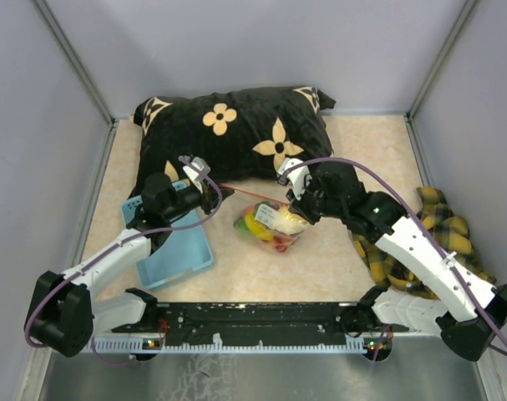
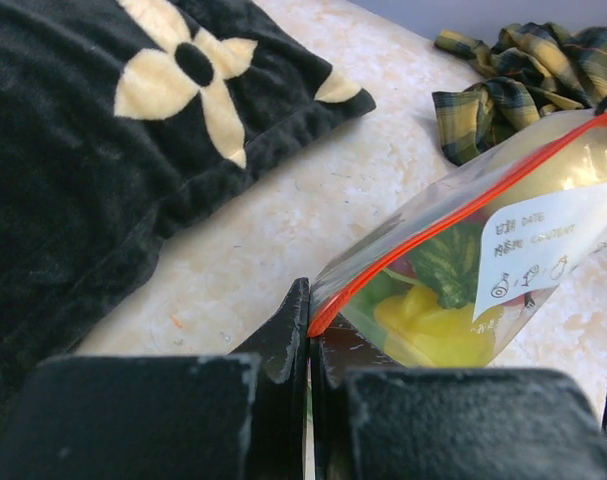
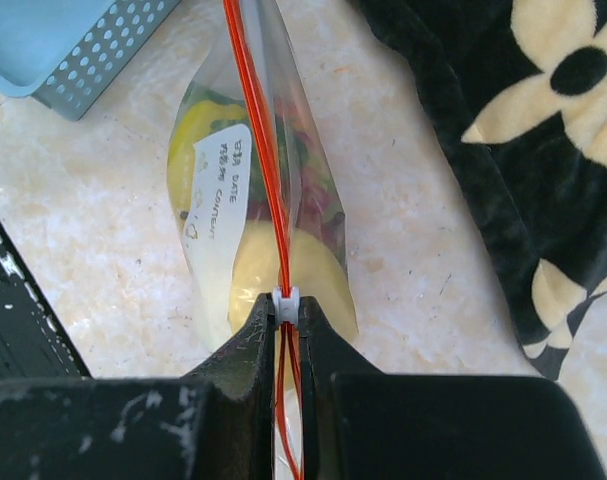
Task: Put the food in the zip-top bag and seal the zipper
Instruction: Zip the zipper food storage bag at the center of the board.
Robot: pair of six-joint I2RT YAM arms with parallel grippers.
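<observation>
Left pincer (image 2: 309, 305) grips the thin red zipper strip (image 3: 262, 170) of the small clear plastic bag (image 1: 270, 224) at nine o'clock, my right pincer (image 3: 286, 312) clamped on it at three o'clock.

Soft, even light is falling from above, throwing only faint shadows on the counter (image 1: 261, 267). The bag (image 3: 308, 250) is catching slight glare. Both wrist views are blurring near the lens.

1. Bag (image 1: 272, 225): clear; zipper (image 3: 263, 150) red; label (image 3: 218, 200) white with dark handwriting.
2. Fruit (image 2: 428, 325) inside: yellow, green, some red.
3. Pillow (image 1: 236, 134): black with cream flower pattern.
4. Basket (image 1: 174, 251): light blue.
5. Cloth (image 1: 443, 221): yellow and dark green plaid.
6. Tabletop (image 1: 261, 271): beige, marbled.
</observation>
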